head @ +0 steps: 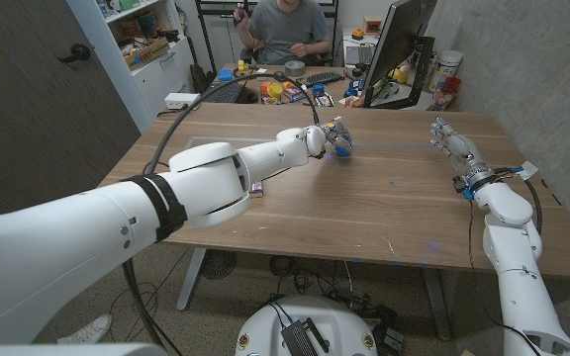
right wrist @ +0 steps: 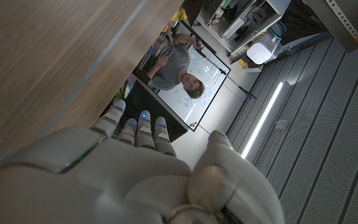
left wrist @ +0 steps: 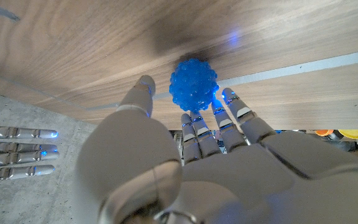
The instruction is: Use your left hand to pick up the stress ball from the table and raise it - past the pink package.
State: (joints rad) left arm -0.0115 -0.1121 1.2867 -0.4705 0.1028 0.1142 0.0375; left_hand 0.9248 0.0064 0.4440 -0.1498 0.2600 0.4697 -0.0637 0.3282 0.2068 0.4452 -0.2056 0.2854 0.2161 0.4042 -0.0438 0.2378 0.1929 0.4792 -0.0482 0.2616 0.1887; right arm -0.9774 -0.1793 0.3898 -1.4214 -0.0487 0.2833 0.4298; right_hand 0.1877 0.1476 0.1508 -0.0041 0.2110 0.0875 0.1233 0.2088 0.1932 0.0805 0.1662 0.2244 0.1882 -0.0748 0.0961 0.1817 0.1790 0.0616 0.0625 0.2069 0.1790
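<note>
The blue bumpy stress ball [head: 343, 150] lies on the wooden table [head: 384, 208] at mid-far, just under my left hand [head: 332, 136]. In the left wrist view the ball [left wrist: 193, 84] sits between the thumb [left wrist: 143, 88] and the fingertips [left wrist: 219, 111]. The fingertips reach its edge, while a small gap separates the thumb from it. Whether the ball has left the wood I cannot tell. A pink package [head: 256, 190] peeks out from under my left forearm. My right hand [head: 450, 141] stands near the table's far right with its fingers straight and holds nothing.
A person [head: 285, 28] sits behind the table with a keyboard [head: 323, 77], a monitor [head: 404, 44] and several small items along the far edge. A pale tape line [left wrist: 303, 65] runs across the wood near the ball.
</note>
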